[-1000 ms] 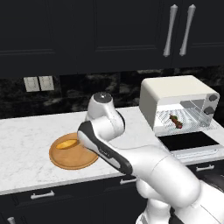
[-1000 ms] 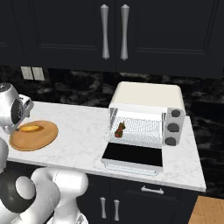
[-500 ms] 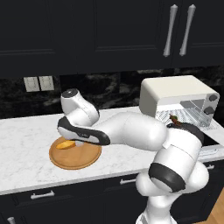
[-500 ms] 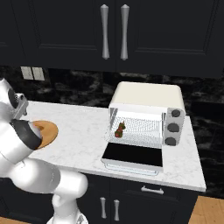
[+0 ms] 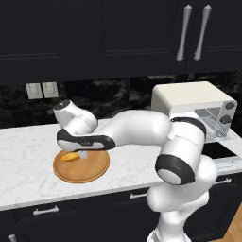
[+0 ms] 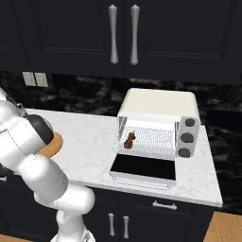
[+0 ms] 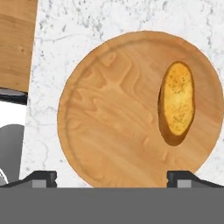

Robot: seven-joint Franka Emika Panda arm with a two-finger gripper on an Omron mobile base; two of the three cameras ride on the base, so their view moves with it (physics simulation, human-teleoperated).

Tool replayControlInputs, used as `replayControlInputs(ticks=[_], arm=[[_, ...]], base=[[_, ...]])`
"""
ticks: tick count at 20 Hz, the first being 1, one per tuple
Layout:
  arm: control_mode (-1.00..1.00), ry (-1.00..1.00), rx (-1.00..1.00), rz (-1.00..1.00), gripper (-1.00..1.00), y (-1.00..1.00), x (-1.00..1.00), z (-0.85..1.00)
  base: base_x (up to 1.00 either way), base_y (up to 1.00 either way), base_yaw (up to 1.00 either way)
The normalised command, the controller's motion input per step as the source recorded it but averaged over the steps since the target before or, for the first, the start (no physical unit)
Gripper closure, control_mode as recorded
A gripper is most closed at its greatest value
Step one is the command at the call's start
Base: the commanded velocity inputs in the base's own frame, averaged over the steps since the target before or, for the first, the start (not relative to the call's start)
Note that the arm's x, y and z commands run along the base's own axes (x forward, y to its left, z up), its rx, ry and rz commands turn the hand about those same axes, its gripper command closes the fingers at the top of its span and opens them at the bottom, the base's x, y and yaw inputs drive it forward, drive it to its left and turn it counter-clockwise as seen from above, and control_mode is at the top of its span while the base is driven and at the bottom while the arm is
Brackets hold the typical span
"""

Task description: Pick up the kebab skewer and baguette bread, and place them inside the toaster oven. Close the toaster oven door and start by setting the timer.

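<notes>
On the right half of the round wooden board (image 7: pixel 131 118) in the hand view lies the baguette bread (image 7: pixel 177 103), lengthwise up the frame, above the right fingertip and well clear of the gripper (image 7: pixel 111 177), whose tips stand wide apart at the bottom edge. At centre of the right base view, the kebab skewer (image 6: pixel 129 139) sits on the rack inside the toaster oven (image 6: pixel 158 124), its door (image 6: pixel 144 169) folded down open.

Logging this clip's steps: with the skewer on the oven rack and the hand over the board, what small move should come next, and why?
Probably shift the open gripper sideways to centre on the baguette bread, then descend. The bread lies off-centre on the wooden board, nearer one fingertip, and nothing is held. The kebab skewer already sits in the toaster oven.
</notes>
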Motion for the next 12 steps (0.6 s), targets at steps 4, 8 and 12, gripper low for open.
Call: replayControlInputs(ticks=[4,8,12], arm=[[-1.0,-0.04,0.0,0.06,-1.0,0.0,0.04,-0.37],[-1.0,-0.03,0.0,0.02,-1.0,0.0,0.23,-0.23],[-1.0,0.0,-0.01,0.0,-1.0,0.19,0.43,-0.14]], base=[[0.0,0.0,0.0],[0.0,0.0,0.0],[0.0,0.0,0.0]])
